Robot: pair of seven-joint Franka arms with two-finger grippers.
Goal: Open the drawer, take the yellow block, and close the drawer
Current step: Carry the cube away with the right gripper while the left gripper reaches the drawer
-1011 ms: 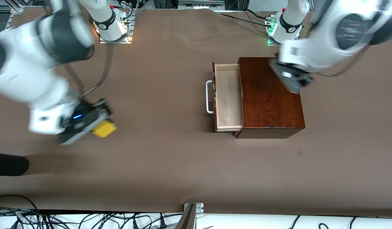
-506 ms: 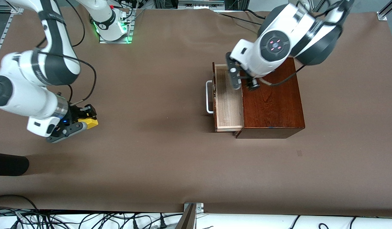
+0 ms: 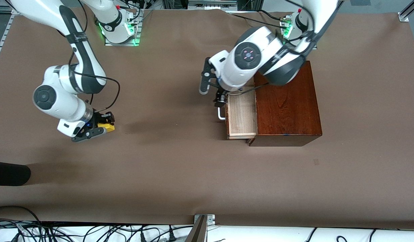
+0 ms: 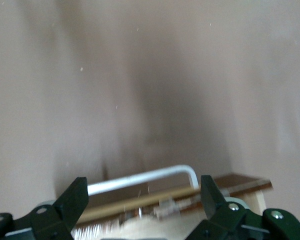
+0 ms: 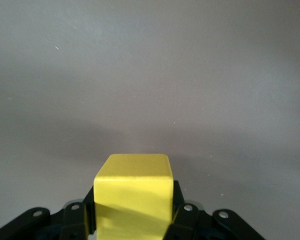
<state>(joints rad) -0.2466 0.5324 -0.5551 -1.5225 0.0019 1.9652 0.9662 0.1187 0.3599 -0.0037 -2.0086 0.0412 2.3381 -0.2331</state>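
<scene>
Table [image 3: 180, 174] with brown cover fills the front view, and we see both arms working over it. The dark mahogany box [image 3: 287, 111] stands toward the left arm's end, at about three o'clock from the table's middle. Its drawer [image 3: 241, 117] is pulled out toward the right arm's end, and we see only bare pale wood inside it. The white handle [image 3: 221, 114] sticks out at nine o'clock from the drawer front. The left gripper [image 3: 216, 88] hangs over this handle, its claw spread wide, with one finger [image 4: 72, 200] on each side of the bar in the left wrist view. At about nine o'clock from the table's middle, the right gripper [image 3: 101, 125] is low over the cover. Its claw is clamped on the yellow block [image 3: 107, 126], well apart from the box.
</scene>
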